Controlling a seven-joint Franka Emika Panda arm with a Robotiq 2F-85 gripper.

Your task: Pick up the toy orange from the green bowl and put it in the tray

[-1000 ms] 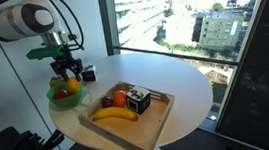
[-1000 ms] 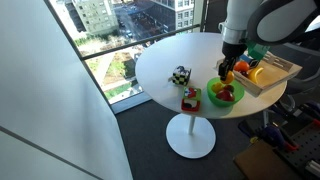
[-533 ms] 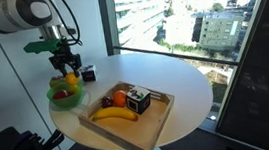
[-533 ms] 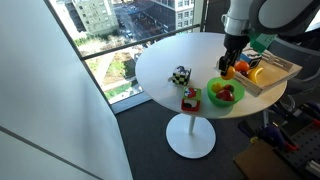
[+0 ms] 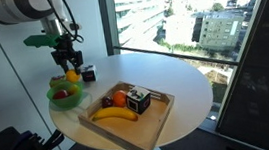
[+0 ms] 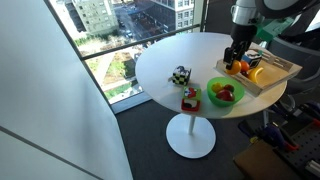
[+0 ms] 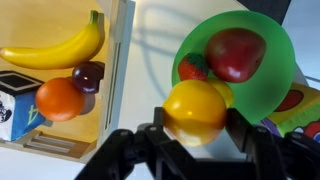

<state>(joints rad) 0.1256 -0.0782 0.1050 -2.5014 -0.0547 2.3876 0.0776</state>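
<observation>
My gripper (image 7: 195,125) is shut on the toy orange (image 7: 195,110), a plain yellow-orange ball, and holds it above the near rim of the green bowl (image 7: 268,85). The bowl holds a red apple (image 7: 237,52), a strawberry (image 7: 193,67) and a yellow piece behind the ball. In both exterior views the gripper (image 5: 70,66) (image 6: 233,62) hangs over the bowl (image 5: 65,100) (image 6: 222,100) with the orange (image 5: 72,76) (image 6: 233,69) in it. The wooden tray (image 7: 125,60) (image 5: 130,128) (image 6: 277,67) lies beside the bowl.
The tray holds a banana (image 7: 60,50), a red-orange round fruit (image 7: 60,98), a dark purple piece (image 7: 88,75) and a picture cube (image 7: 15,100). A small chequered object (image 6: 180,75) and a red toy (image 6: 190,98) lie on the round white table (image 5: 181,85) by the window.
My gripper has risen from the green bowl with the toy orange in its jaws. The other fruits stay in the bowl.
</observation>
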